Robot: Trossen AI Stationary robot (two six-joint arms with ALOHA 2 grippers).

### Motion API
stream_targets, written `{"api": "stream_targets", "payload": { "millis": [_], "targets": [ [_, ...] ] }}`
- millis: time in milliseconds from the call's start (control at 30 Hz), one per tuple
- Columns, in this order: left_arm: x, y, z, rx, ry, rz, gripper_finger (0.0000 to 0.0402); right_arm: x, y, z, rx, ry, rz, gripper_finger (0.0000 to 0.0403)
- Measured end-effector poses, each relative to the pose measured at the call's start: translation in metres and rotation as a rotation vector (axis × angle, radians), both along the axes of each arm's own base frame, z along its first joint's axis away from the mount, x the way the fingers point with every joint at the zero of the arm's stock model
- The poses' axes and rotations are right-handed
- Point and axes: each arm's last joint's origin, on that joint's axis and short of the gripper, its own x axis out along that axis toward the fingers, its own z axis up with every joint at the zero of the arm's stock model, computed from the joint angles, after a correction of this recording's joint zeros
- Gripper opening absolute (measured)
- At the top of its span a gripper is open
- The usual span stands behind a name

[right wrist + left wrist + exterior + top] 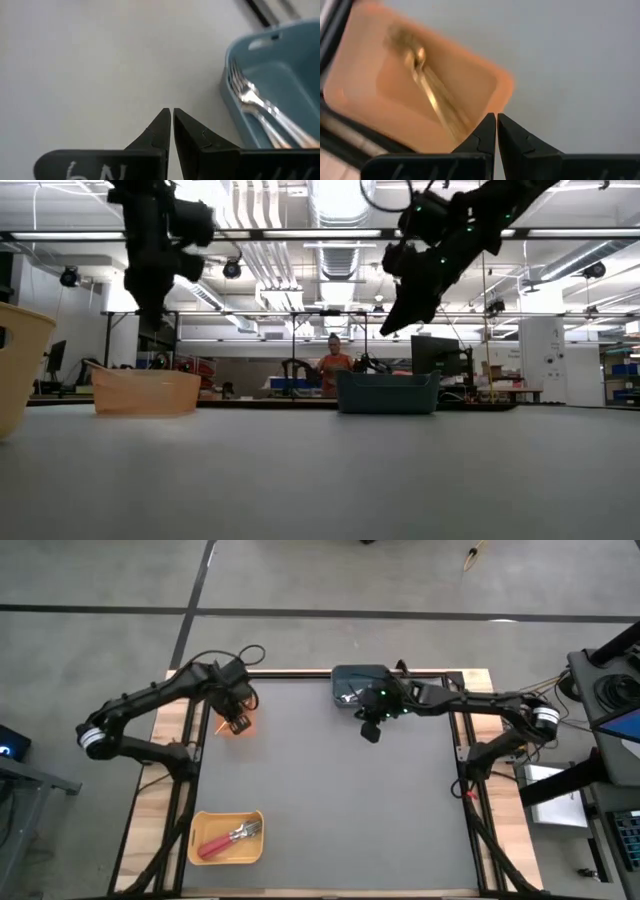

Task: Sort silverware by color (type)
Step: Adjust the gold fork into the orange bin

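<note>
My left gripper (238, 723) (496, 120) is shut on nothing and points down above the orange bin (505, 85) at the table's far left. Thin gold forks (427, 90) lie in that bin. My right gripper (370, 732) (172, 115), also shut on nothing, hangs over bare table just in front of the blue-grey bin (350, 680) (295, 65) at the far edge. Silver forks (255, 100) lie in the blue-grey bin. Forks with red handles (225, 840) lie in the yellow bin (195, 840) at the near left. In the low view both grippers are well above the table.
The grey mat (330, 790) lies between the three bins with nothing on it. Wooden table edges (155, 810) run along both sides. A person (333, 365) stands far off in the room behind the table.
</note>
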Motion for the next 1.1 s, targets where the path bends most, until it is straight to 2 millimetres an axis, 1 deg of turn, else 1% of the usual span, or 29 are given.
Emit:
{"api": "stream_targets", "payload": {
  "millis": [200,400,700,800,933,1100],
  "targets": [
    [-0.011,0.028,-0.019,-0.094,0.114,0.108,0.0,-0.008,0.011,0.007,-0.073,-0.135,0.032,0.0013],
    [-0.012,0.045,-0.036,-0.155,0.174,0.163,0.0005,-0.014,0.016,0.011,-0.124,-0.153,0.077,0.0013],
    [-0.007,0.054,-0.052,-0.202,0.231,0.148,0.0061,-0.015,0.016,0.012,-0.134,-0.155,0.082,0.0013],
    [-0.006,0.056,-0.055,-0.203,0.235,0.15,0.0078,-0.014,0.016,0.01,-0.139,-0.148,0.087,0.0013],
    [-0.004,0.058,-0.057,-0.191,0.228,0.156,0.0092,-0.014,0.016,0.01,-0.139,-0.148,0.088,0.0013],
    [-0.003,0.06,-0.059,-0.184,0.235,0.162,0.0096,-0.014,0.016,0.01,-0.138,-0.146,0.088,0.0013]
  ]
}}
